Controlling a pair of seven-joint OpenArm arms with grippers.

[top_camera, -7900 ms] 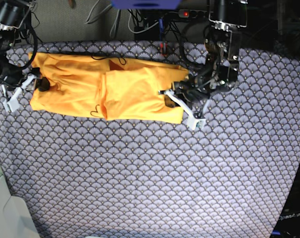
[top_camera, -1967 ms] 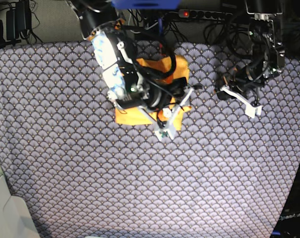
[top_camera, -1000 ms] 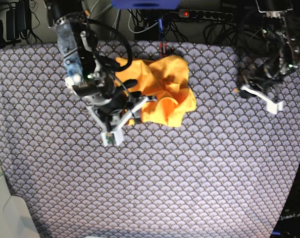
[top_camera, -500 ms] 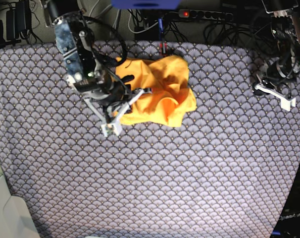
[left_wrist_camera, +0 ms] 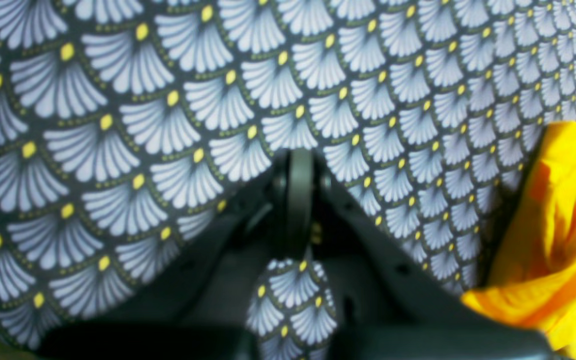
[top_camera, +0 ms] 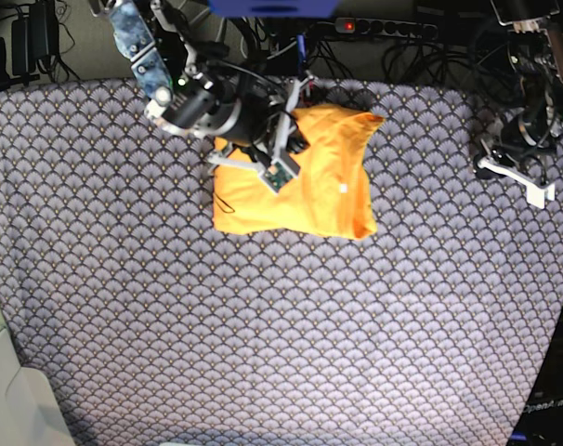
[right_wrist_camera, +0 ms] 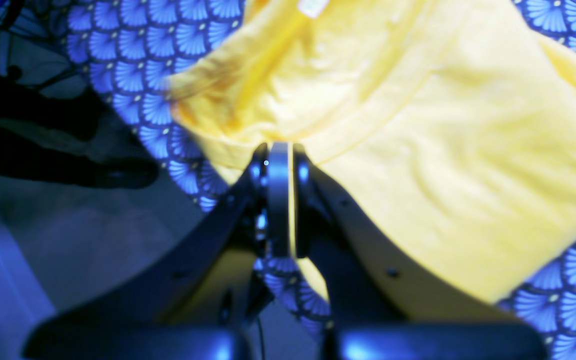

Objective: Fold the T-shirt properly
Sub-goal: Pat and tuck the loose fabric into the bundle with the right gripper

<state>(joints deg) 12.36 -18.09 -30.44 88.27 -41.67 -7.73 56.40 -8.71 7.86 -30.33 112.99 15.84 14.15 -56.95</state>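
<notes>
The T-shirt (top_camera: 300, 181) lay bunched into a rough orange block near the far edge of the counter (top_camera: 281, 325), on its blue-grey scallop-patterned cloth (top_camera: 263, 316), and it sat directly under and just ahead of the right gripper (top_camera: 277, 163). That gripper was pinched fully shut, its dark jaws pressed together, with its tips over the shirt's far part; in the right wrist view the pale yellow fabric (right_wrist_camera: 418, 150) spread away ahead and to the gripper's right, but I could not tell whether any cloth was actually caught between the jaws. The bundle looked slightly wider than tall from the base view, one corner poking up at its far right and a small white tag on top, so its long axis ran roughly sideways across the view. The left gripper (top_camera: 516, 177) was also closed on nothing and hung well apart from the shirt, out beside the counter's edge; in the left wrist view only a lump of the orange cloth (left_wrist_camera: 558, 225) showed off to one side. The right arm was plainly the nearer one, so any smoothing or regripping seemed likely to fall to it.
</notes>
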